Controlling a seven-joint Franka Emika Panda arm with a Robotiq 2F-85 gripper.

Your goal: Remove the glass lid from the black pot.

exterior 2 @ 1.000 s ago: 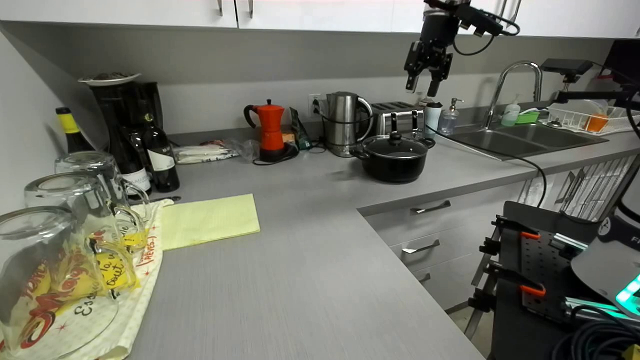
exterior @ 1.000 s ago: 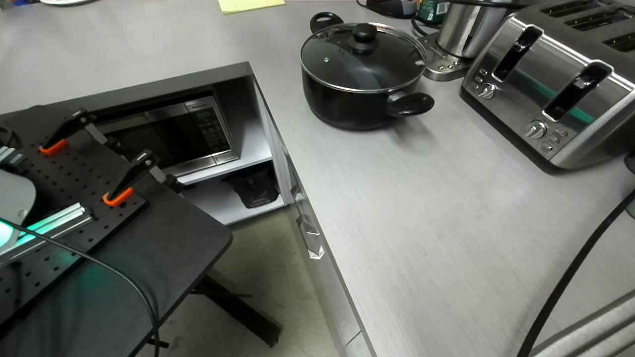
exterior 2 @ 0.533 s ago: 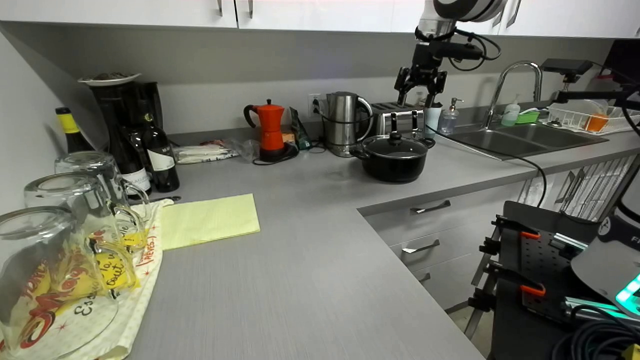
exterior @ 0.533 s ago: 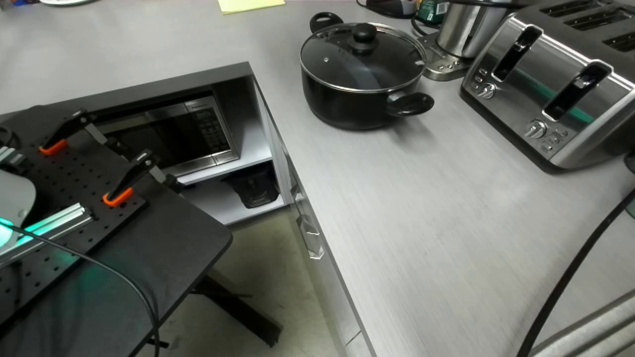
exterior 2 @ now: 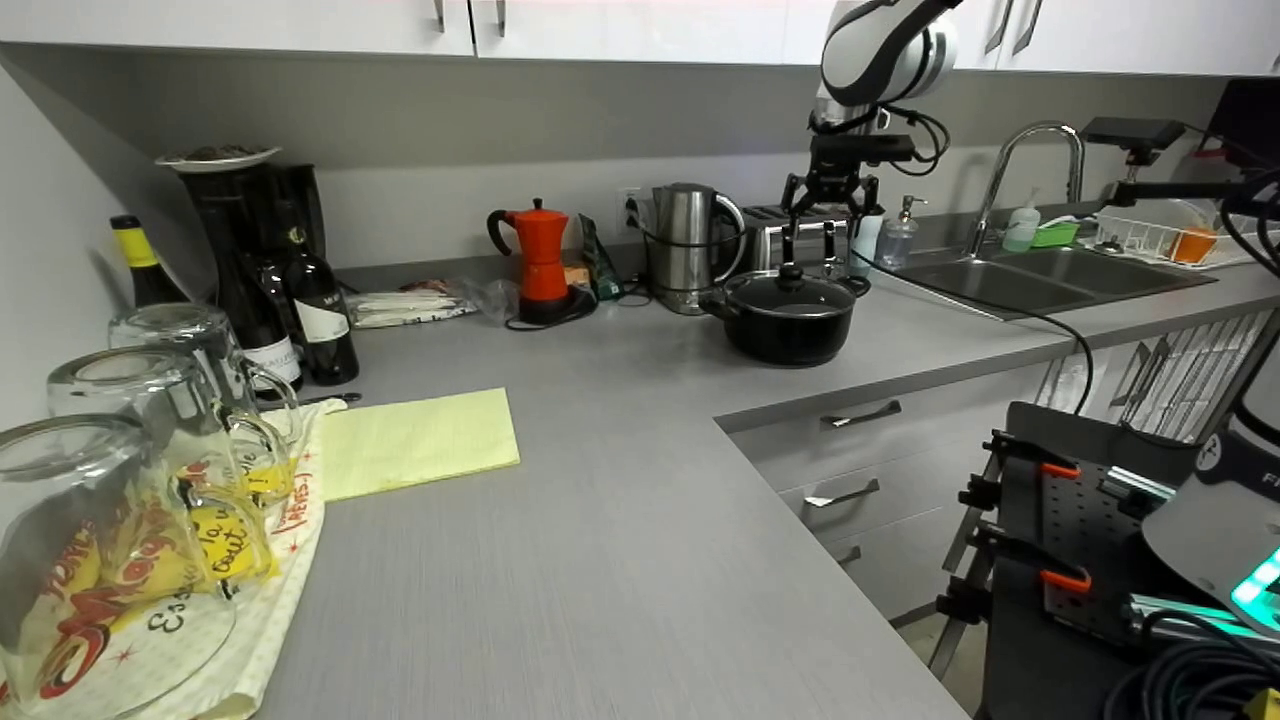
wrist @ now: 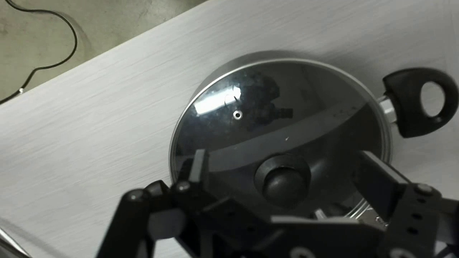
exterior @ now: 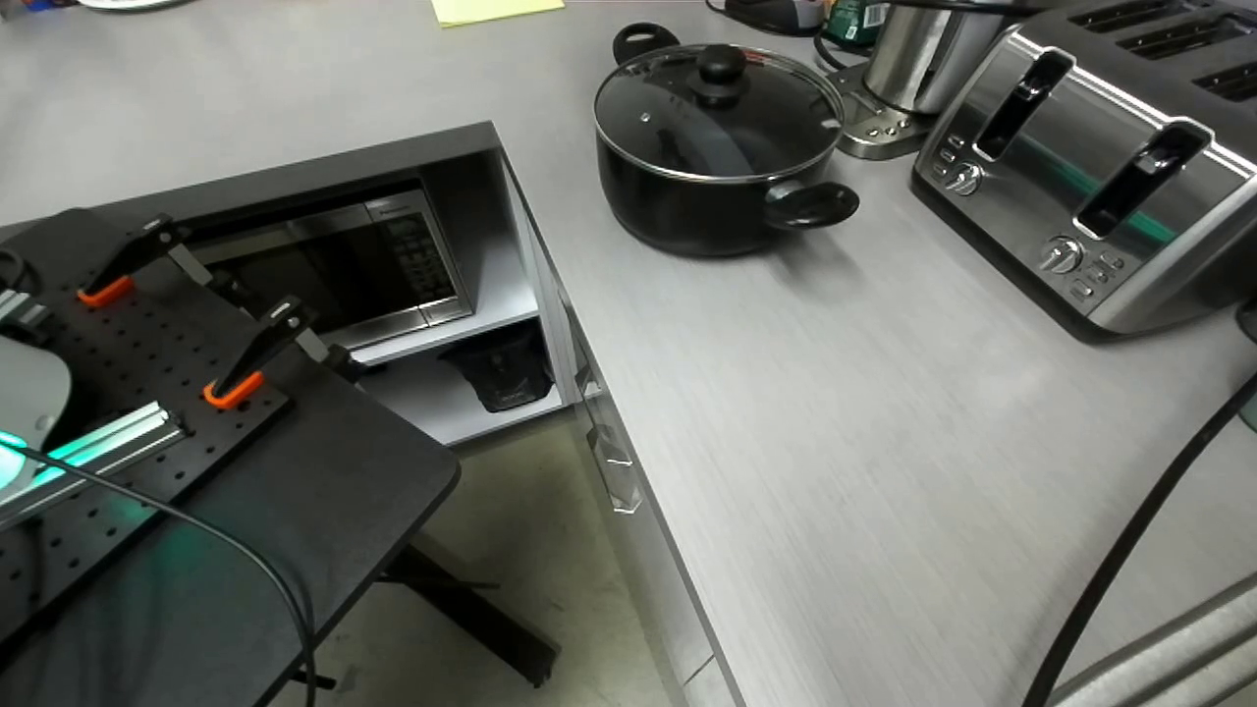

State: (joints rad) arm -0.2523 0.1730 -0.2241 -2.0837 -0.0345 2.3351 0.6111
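The glass lid (exterior: 678,123) rests on the black pot (exterior: 678,216) with its black knob (exterior: 722,65) upright. The lid (exterior 2: 765,292) and pot (exterior 2: 790,340) also show in an exterior view. My gripper (exterior 2: 826,228) points down above the lid, apart from it. In the wrist view my gripper (wrist: 283,161) is open and empty, and the knob (wrist: 286,184) appears between its spread fingers. The lid's glass (wrist: 308,132) fills the middle there, and a pot handle (wrist: 426,114) is at the right. The gripper is out of sight in an exterior view that shows the pot close.
A steel toaster (exterior: 1080,187) and a steel kettle (exterior 2: 685,240) stand close behind the pot. A red moka pot (exterior 2: 541,250) is farther along the wall. A black cable (exterior 2: 1000,305) crosses the counter. The counter's front edge (exterior 2: 900,380) runs just before the pot.
The arm has come down and a little to the left in an exterior view, so the gripper is closer to the lid. The pot and lid have not moved.
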